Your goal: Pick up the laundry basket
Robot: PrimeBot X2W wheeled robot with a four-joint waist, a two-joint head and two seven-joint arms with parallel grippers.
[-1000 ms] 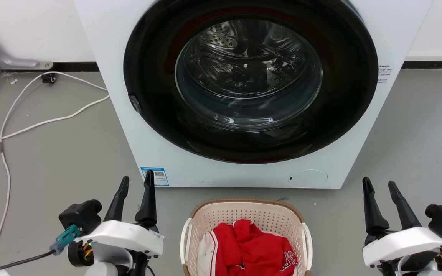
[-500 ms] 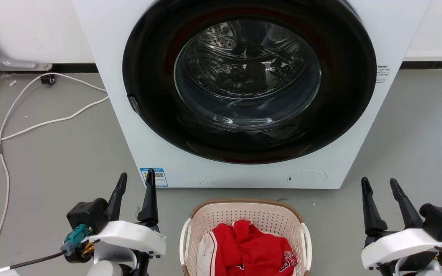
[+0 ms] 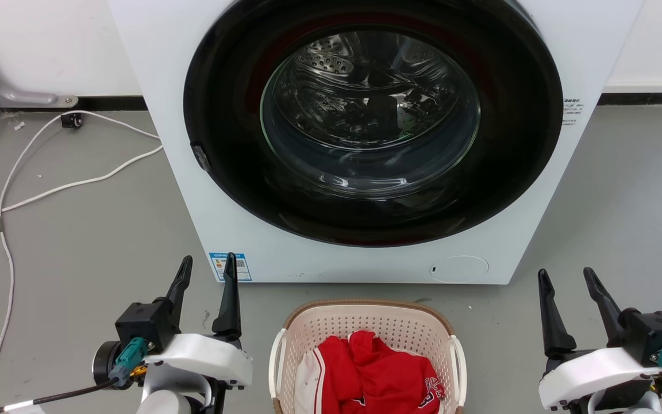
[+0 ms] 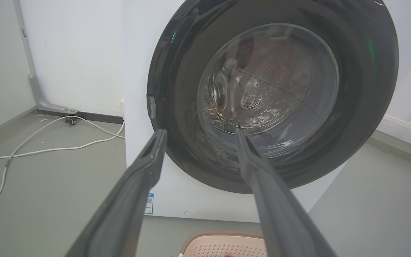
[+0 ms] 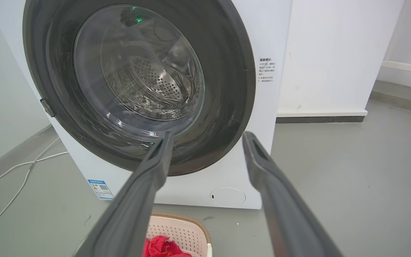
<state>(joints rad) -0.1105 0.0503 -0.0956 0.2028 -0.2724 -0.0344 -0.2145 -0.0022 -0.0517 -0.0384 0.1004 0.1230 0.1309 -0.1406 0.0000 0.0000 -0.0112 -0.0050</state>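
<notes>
The cream laundry basket [image 3: 365, 319] with a brown rim and white side handles sits on the floor at the bottom centre of the head view, holding red clothing [image 3: 374, 374]. A corner of the basket [image 4: 223, 245] shows low in the left wrist view, and its rim [image 5: 180, 228] low in the right wrist view. My left gripper [image 3: 207, 265] stands open to the basket's left, apart from it. Well off to the basket's right, my right gripper [image 3: 565, 277] is open too. Nothing is between either pair of fingers.
A white front-loading washing machine [image 3: 365, 253] with a shut dark round door [image 3: 371, 123] stands just behind the basket. White cables [image 3: 49, 187] trail over the grey floor at the left. A wall runs behind the machine.
Both grippers have turned at the wrist, their camera blocks swinging inward. The left gripper has shifted slightly right toward the basket. The basket and machine stay put.
</notes>
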